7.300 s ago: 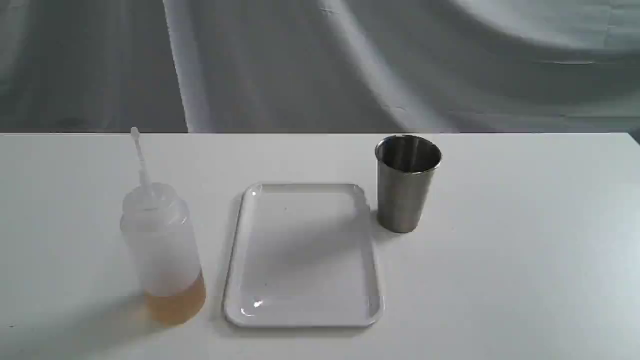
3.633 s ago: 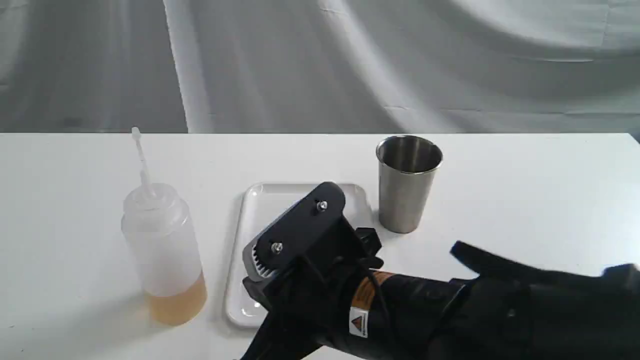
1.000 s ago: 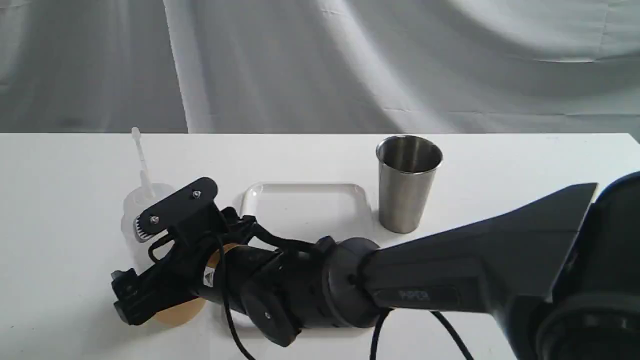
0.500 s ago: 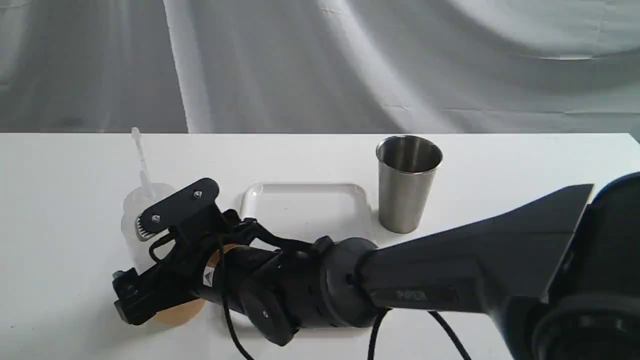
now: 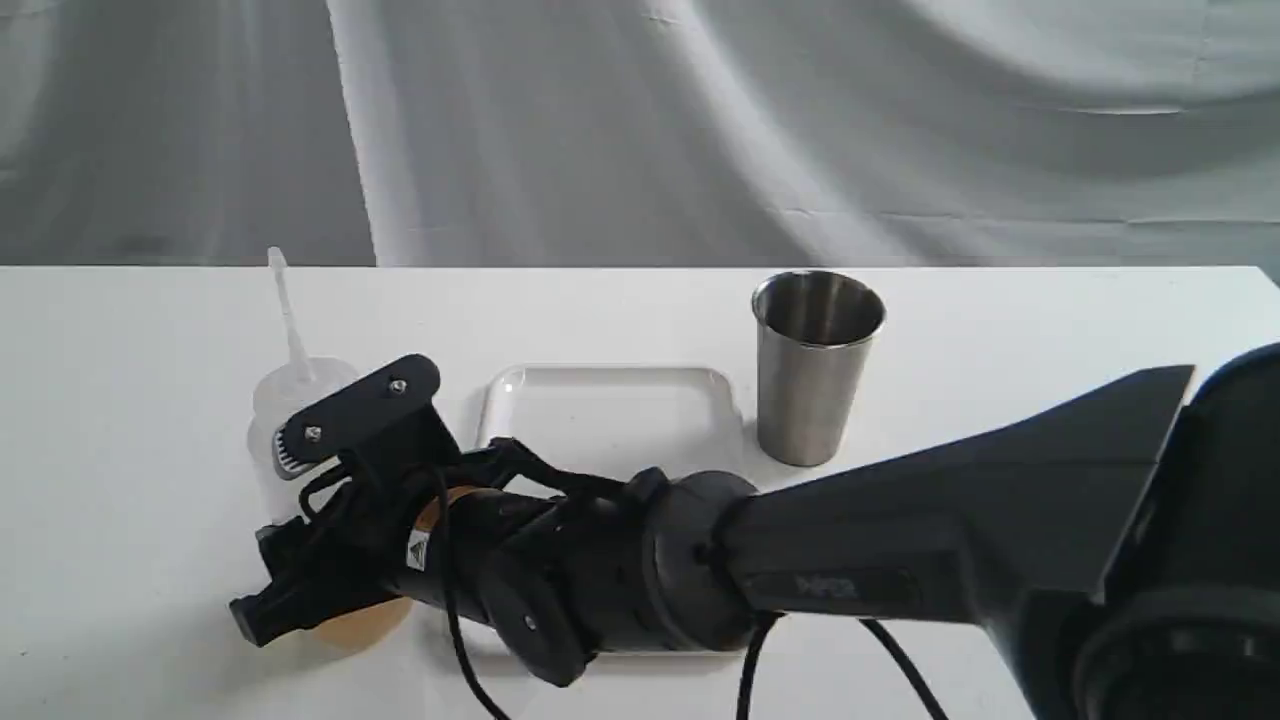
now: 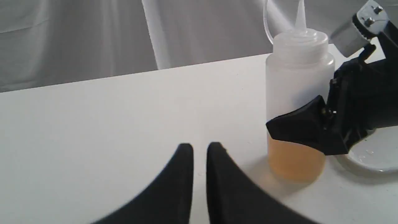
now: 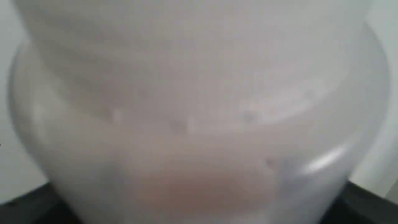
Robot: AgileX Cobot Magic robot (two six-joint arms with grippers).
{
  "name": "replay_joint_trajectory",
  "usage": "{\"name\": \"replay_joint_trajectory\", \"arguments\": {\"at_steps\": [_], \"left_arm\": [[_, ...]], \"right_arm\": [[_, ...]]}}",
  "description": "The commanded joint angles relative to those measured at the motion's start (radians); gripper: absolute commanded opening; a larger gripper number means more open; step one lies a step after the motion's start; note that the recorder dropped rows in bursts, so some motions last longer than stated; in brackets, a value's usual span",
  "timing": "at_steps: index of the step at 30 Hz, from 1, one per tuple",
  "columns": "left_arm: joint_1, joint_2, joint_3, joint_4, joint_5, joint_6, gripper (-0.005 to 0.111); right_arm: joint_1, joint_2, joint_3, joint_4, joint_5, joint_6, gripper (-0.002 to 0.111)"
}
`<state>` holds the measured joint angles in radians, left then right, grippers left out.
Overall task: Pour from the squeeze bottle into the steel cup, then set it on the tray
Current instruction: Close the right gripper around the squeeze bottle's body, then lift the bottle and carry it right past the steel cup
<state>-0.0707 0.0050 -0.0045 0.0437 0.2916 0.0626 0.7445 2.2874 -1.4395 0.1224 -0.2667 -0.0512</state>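
The squeeze bottle stands at the table's left with amber liquid at its bottom. My right gripper reaches across from the right and is shut on the bottle's lower body. In the left wrist view one black finger presses on the front of the bottle. The other finger is hidden behind it. The bottle fills the right wrist view. The steel cup stands upright at the back right of the white tray. My left gripper is shut and empty, high over the table with the bottle ahead of it and to its right.
The right arm lies low over the front half of the tray and hides it. A corner of the tray shows past the bottle in the left wrist view. A grey cloth hangs behind the white table.
The right gripper's fingers have closed in on the bottle. The bottle has shifted slightly to the right, its nozzle with it. Cup and tray have not moved.
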Motion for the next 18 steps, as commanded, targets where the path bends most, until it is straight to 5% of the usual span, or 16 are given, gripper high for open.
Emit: {"name": "replay_joint_trajectory", "arguments": {"at_steps": [1, 18], "left_arm": [[-0.003, -0.005, 0.004, 0.001, -0.007, -0.002, 0.008], [-0.003, -0.005, 0.004, 0.001, -0.007, -0.002, 0.008]], "right_arm": [[0.003, -0.048, -0.006, -0.014, 0.065, 0.004, 0.042], [-0.123, -0.418, 0.085, -0.198, 0.414, 0.092, 0.041]]}}
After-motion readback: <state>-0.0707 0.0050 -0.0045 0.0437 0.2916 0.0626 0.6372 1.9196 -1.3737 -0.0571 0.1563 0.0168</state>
